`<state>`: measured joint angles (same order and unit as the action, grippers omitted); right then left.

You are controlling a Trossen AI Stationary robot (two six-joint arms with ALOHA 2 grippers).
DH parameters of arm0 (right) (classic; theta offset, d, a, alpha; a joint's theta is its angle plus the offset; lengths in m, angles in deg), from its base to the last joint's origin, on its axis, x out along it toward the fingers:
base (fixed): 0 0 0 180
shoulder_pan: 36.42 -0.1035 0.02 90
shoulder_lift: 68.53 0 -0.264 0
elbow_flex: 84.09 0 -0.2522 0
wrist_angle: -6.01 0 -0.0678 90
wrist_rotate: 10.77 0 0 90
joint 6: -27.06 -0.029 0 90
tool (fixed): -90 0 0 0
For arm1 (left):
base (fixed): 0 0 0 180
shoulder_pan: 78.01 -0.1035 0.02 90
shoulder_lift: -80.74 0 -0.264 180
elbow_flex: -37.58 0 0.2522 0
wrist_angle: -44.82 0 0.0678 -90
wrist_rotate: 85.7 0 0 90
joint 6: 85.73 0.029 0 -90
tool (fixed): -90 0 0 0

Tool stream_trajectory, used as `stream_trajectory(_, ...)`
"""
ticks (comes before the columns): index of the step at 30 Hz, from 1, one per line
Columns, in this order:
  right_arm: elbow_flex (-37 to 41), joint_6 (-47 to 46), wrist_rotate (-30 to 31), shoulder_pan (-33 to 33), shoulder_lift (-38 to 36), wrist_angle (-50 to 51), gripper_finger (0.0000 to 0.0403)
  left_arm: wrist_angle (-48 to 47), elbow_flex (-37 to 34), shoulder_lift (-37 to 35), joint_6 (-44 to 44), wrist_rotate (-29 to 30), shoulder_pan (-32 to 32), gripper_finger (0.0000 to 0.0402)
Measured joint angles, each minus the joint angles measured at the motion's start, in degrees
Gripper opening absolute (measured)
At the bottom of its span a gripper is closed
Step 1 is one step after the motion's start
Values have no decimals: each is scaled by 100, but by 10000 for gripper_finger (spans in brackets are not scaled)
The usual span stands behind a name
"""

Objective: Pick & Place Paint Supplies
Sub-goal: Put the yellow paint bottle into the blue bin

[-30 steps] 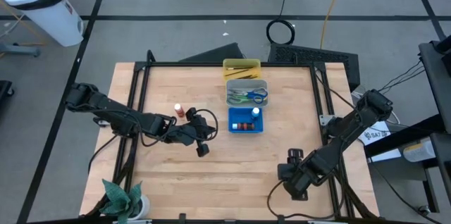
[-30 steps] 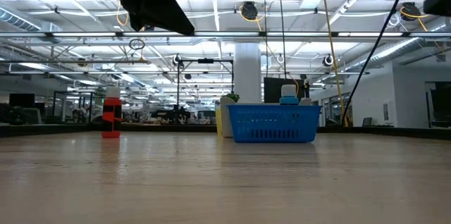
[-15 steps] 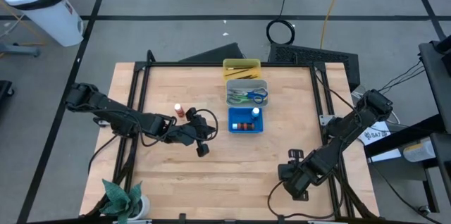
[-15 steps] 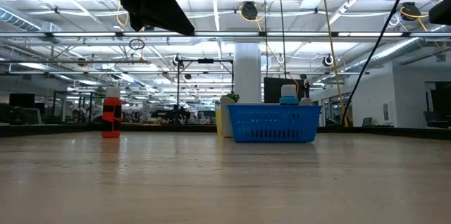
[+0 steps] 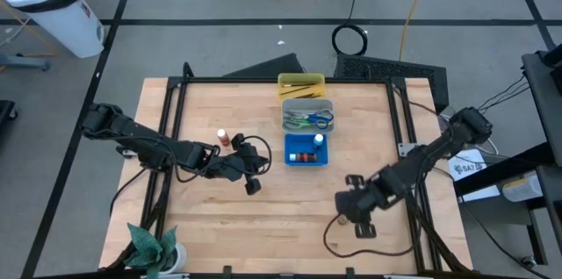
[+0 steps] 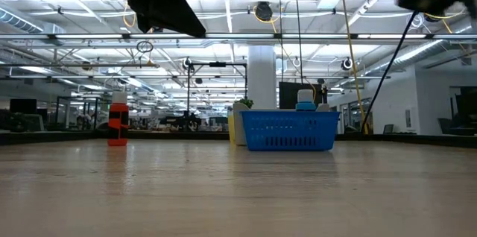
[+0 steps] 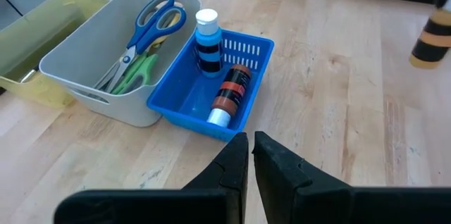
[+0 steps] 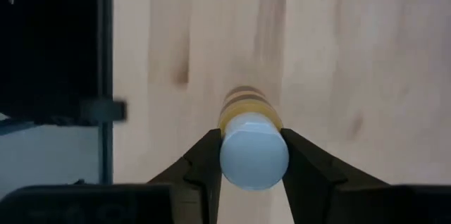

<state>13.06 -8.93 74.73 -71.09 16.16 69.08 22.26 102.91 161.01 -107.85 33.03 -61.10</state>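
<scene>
**Right arm grips a yellow-banded bottle near the front edge; carry to the tray is next**

Step in hand: the right gripper has its fingers pressed against a small paint bottle with a pale cap and yellow-brown bands. The right wrist view looks down on the cap, with bare wood below it. In the high view that gripper sits over the front right part of the table, well apart from the trays. Whether the bottle is lifted or on the wood, cannot tell.

Left gripper: fingers pressed together, holding nothing, hovering mid-table just beside the blue tray. In the high view it lies left of the trays.

Containers, back to front in one line:
- Yellow tray: thin dark brushes lie in it.
- Grey tray: blue-handled scissors and green-handled scissors, resting at a slant. Yellow handles hard to make out.
- Blue tray: a blue bottle with white cap stands upright in the far corner; a red-and-black bottle lies on its side beside it.

A red bottle stands alone on the wood, left of the trays, near the left arm.

Next move, as I judge it: lift the gripped bottle and carry it to the blue tray, setting it in the free space without tipping the upright bottle. The red bottle remains to be collected.
</scene>
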Motion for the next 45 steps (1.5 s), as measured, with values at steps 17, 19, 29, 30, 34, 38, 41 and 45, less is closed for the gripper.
stream_trajectory(17, -442, 3018, 1189, 2716, -181, 16, 106, -14, -2, 0, 95, -20, -17, 37)
stream_trajectory(19, -443, 3172, 1178, 2862, -120, 96, 106, -50, -2, 0, 95, -20, -17, 37)
stream_trajectory(29, -445, 3658, 1081, 3168, 72, 389, 106, -57, -4, 0, 93, -22, -17, 37)
stream_trajectory(30, -445, 3714, 955, 3203, 113, 352, 106, -56, -4, 0, 93, -23, -17, 37)
stream_trajectory(34, -441, 3758, 732, 3254, 285, 316, 106, -55, -4, 0, 93, -24, -17, 37)
stream_trajectory(38, -441, 3787, 726, 3279, 337, 382, 106, -55, -4, 0, 119, -24, -17, 37)
stream_trajectory(41, -443, 3927, 727, 3314, 328, 323, 106, -60, -4, 0, 124, -26, -17, 37)
stream_trajectory(45, -441, 3994, 722, 3386, 335, 344, 106, -61, -4, 0, 141, -26, -17, 37)
